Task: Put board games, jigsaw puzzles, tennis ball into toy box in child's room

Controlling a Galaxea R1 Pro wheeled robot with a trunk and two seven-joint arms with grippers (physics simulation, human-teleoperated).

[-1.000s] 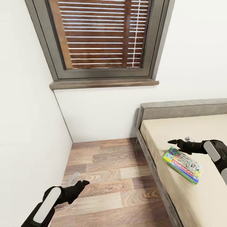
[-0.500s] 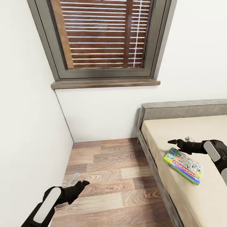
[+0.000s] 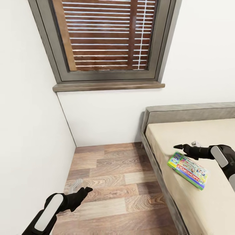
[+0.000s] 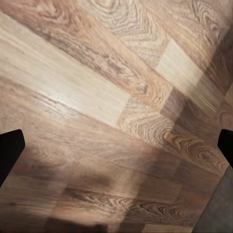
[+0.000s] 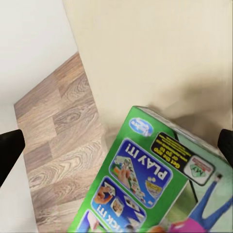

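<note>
Monopoly box [image 3: 188,169] lies flat, diagonal on bed [image 3: 182,137].

Even, soft, bright simulator light; faint blurry shadows on the wood floor [image 4: 97,97]; wide-angle slant at the window [image 3: 104,39].

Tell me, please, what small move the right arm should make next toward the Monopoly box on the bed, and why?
Probably lower the right claw onto the near end of the Monopoly box and close. It hovers open just above the box, which lies flat and unheld on the bed, near the edge; the right wrist view shows the box right below.
</note>
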